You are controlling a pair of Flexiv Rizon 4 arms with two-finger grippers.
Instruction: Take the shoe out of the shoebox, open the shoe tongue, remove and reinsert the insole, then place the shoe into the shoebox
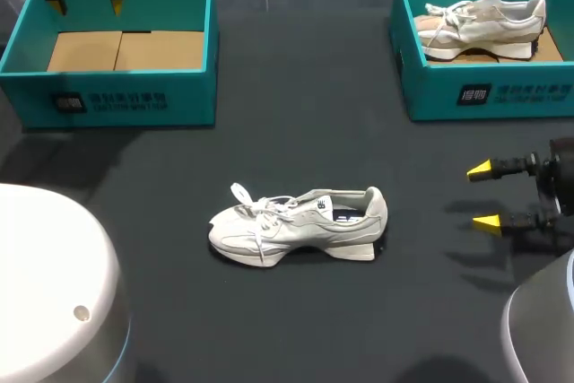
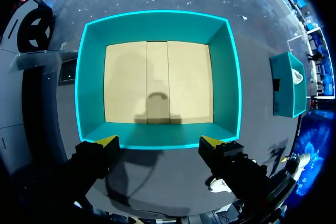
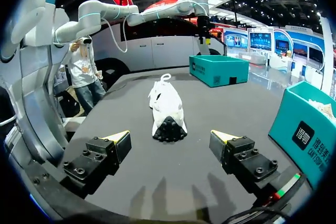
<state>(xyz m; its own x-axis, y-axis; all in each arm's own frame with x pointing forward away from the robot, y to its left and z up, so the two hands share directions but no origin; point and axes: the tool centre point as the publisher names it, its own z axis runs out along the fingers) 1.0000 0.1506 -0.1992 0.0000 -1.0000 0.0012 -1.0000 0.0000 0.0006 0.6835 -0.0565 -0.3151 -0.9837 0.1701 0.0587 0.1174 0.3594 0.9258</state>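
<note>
We see one pale shoe [image 1: 300, 224] standing on its sole on the dark table, outside both boxes. It sits straight ahead of our right gripper [image 1: 483, 195], heel toward the fingers and toe pointing away, with open table between. That gripper is low and level, aimed across the table, its two yellow-tipped fingers spread wide with nothing between them. Our left gripper [image 1: 87, 4] is well apart from the shoe, pointing straight down over one wall of the empty box [image 1: 121, 100]. Its fingers are also spread wide and hold nothing, and the cardboard floor lies just ahead of them. A second box [image 1: 484, 96] beside the right gripper holds a spare shoe [image 1: 484, 22]. We judge the shoe light, with a soft upper that dents, a firmer sole, and loose laces that could snag a fingertip. The heel collar or the sole's two sides look like the steadiest hold, and the thin tongue should be avoided.
</note>
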